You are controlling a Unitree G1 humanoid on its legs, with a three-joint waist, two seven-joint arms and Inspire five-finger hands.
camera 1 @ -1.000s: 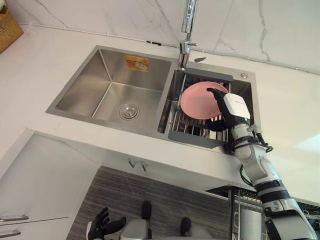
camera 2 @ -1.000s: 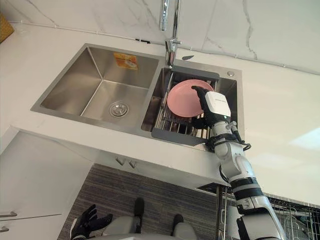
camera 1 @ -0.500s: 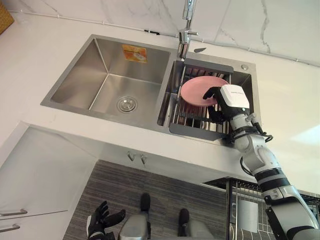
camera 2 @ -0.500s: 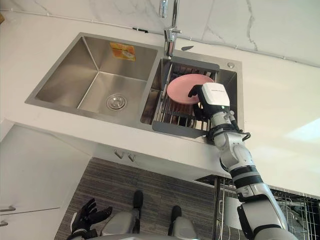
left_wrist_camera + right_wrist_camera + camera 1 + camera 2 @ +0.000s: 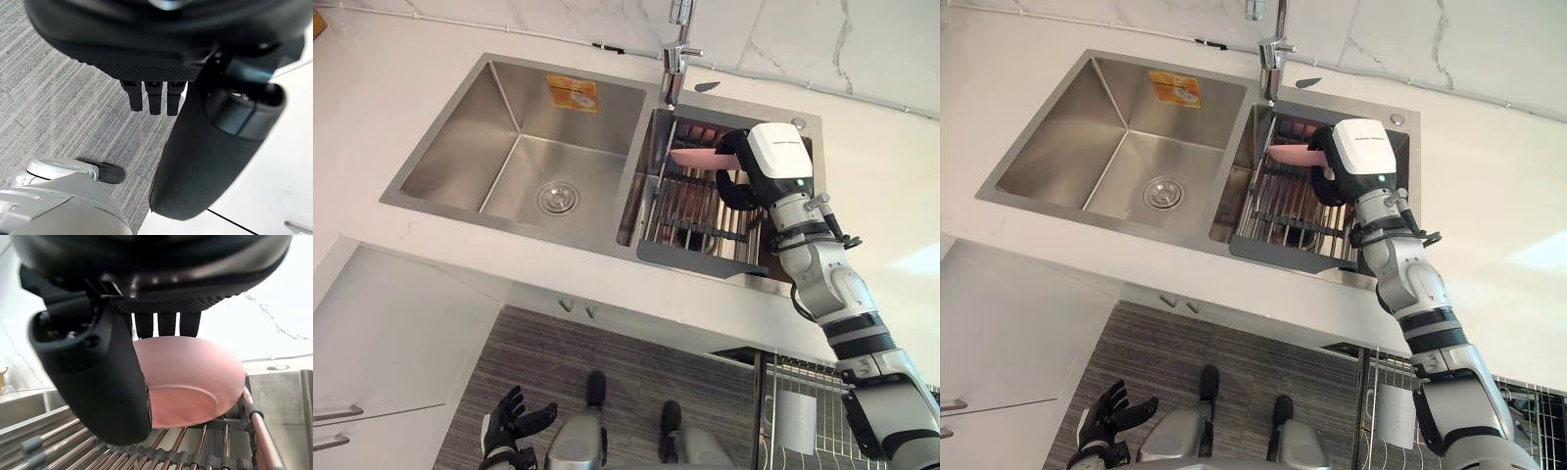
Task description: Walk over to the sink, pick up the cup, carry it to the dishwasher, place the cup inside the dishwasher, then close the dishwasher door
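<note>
Left eye view: plate (image 5: 697, 157) now edge-on and raised off the rack (image 5: 690, 230) in the right bowl of the sink (image 5: 524, 147); half a second ago it leaned face-up on the bars with the right hand (image 5: 773, 162) lower at its rim. Pick-up looks done, so the carry to the dishwasher (image 5: 793, 397) at lower right is next. Thing held is a pink plate, not a cup. Right arm reaches up from lower right, wrist bent, back of hand to the camera, over the rack. Left hand (image 5: 509, 431) hangs low over the floor (image 5: 636, 352), idle
Right eye view: same scene, plate sticks out of the hand toward the sink divider, below the tap (image 5: 1273, 49)
Left wrist view: fingers (image 5: 154, 100) straight, holding nothing, floor beyond
Right wrist view: thumb (image 5: 98, 382) lies across the plate's near face, fingers (image 5: 166, 325) curl over its far rim, so the hand is gripping the plate. Plate sits just over the bars, contact hard to tell
</note>
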